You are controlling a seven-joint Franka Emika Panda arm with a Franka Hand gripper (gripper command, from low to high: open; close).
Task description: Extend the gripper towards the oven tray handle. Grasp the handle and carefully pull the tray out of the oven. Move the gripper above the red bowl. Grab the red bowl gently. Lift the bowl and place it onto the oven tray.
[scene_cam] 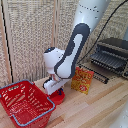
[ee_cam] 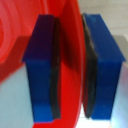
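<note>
much of the red bowl is hidden in the exterior view: the white arm's wrist stands right over it, and only a broad red part of its inside and side shows beneath, on the desk just beside the red wire basket. the tool itself is hard to make out there, lost between the wrist housing and the bowl. the wrist view is very close and blurred; the bowl fills it as red curves, cut off on all sides but the right, so its full outline cannot be seen.

in that close view the tool has its two blue fingers on either side of the bowl's thin wall, dark pads pressed to it: it is pinching the rim. the rim runs as a narrow band between the fingers.

the oven sits at the exterior view's right, partly cut by the frame edge, its tray drawn forward, bars running lengthwise out of the opening. the oven tray handle cannot be told apart from the bars.

a yellow-orange packet stands between bowl and oven. the desk is pale wood; behind is a woven cane screen.
</note>
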